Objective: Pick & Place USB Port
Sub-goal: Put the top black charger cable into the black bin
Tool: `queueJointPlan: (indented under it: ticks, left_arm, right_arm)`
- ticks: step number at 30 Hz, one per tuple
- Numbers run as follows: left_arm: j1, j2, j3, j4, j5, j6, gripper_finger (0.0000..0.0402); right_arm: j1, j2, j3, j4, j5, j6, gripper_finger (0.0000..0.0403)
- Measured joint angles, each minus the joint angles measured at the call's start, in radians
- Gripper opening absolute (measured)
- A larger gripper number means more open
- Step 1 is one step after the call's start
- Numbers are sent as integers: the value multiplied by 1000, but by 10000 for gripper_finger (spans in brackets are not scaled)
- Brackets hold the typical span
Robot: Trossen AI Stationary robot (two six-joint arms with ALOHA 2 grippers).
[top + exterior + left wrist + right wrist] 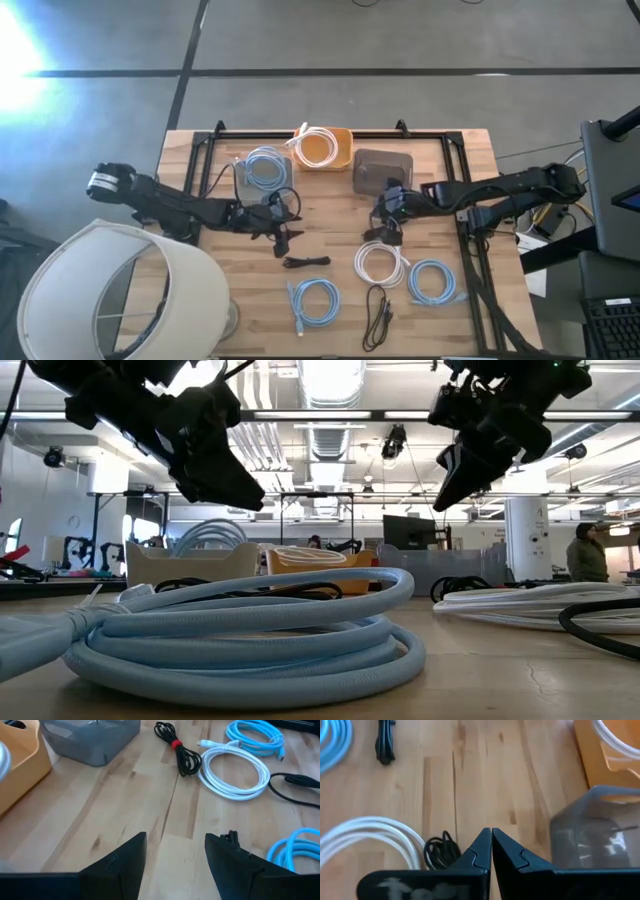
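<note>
Wrist views settle the jaws: left gripper [175, 857] spread above bare wood, right gripper [491, 851] pressed together, empty, just beside the grey bin [592, 835]. High view alone shows the full layout. Light wooden tabletop [330, 240]; open lab hall behind in low view. Small black bundled cable [440, 852] lies beside the white coil [375, 837], near the right gripper.

**Both arms reach inward, one gripper parted, one closed**

The left arm stretches from the table's left edge toward the middle, its left gripper [175, 857] held above the surface with fingers spread apart and nothing between them. The right arm reaches in from the right side; the right gripper [491, 845] hangs with fingertips pressed together, empty.
</note>
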Motion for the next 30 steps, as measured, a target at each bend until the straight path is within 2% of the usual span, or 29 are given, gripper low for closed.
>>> queueJointPlan:
  ticks: [7,13,30]
  left_arm:
    - [0,0,0,1,-8,10,206]
    - [0,0,0,2,-8,11,206]
    - [0,0,0,1,-10,12,206]
  right_arm:
    - [-1,6,1,83,-3,-66,8]
    - [0,5,1,32,-86,-65,9]
    - [-1,34,0,-2,-85,-76,9]
